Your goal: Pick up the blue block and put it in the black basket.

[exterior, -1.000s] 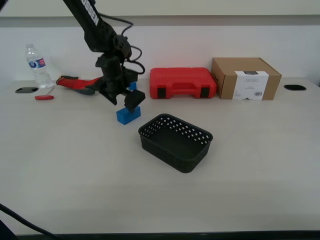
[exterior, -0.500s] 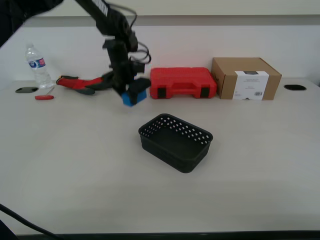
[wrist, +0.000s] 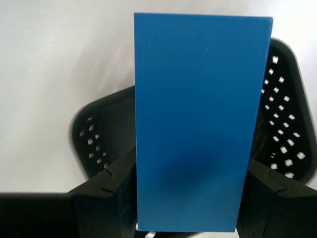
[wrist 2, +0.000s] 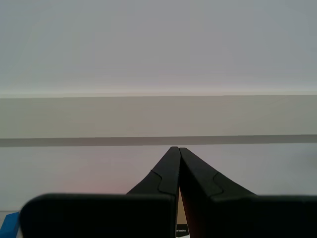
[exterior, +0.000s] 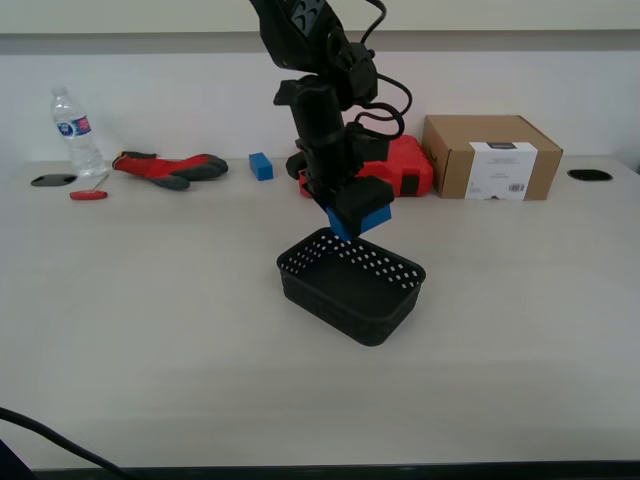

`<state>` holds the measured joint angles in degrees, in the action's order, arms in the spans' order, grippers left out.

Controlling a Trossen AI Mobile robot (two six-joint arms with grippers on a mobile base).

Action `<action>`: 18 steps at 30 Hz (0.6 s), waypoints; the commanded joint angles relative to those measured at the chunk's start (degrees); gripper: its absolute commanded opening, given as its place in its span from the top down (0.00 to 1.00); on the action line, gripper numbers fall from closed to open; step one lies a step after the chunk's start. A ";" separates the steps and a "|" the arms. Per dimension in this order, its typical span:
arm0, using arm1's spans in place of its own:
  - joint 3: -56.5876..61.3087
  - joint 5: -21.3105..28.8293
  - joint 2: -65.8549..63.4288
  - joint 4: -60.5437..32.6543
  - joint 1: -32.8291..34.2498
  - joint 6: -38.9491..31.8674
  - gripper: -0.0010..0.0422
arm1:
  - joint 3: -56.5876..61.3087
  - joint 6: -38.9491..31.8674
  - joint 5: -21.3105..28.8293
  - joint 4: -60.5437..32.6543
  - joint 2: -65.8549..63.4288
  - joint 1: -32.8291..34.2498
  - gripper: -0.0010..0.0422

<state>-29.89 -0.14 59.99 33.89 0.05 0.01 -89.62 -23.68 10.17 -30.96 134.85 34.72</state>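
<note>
Pale tabletop under a white wall carries the black basket. Just above the basket's far rim hangs the blue block, clear of it, clamped between the jaws of my first gripper. Behind the basket lies a red tool case. My second gripper has its jaws pressed together, empty, facing the wall.

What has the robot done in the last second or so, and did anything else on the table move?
My first hand closed on the larger bright blue rectangular block, lifted it off the table and carried it toward the exterior view's right, so it now hangs above the shallow black perforated plastic basket. That uncovered a smaller blue block behind. The basket, red tool case, cardboard box, gloves and water bottle stayed put.
</note>
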 commanded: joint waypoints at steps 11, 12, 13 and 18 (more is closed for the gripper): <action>-0.04 0.00 0.00 -0.04 -0.07 -0.02 0.98 | 5.38 0.35 -0.07 -0.42 -0.09 1.14 0.57; -0.04 0.00 0.00 -0.04 -0.07 0.00 0.98 | 5.38 0.39 -0.07 -0.87 -0.09 1.14 0.48; -0.07 0.00 0.00 -0.04 -0.07 -0.02 0.98 | 5.38 0.59 -0.07 -1.29 -0.11 1.18 0.37; -0.04 0.00 0.00 -0.04 -0.07 -0.02 0.98 | 5.38 3.10 -0.31 -1.81 -0.11 1.33 0.05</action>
<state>-29.89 -0.16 59.99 33.67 -0.01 0.01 -84.20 -20.47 9.76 -32.42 134.78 35.97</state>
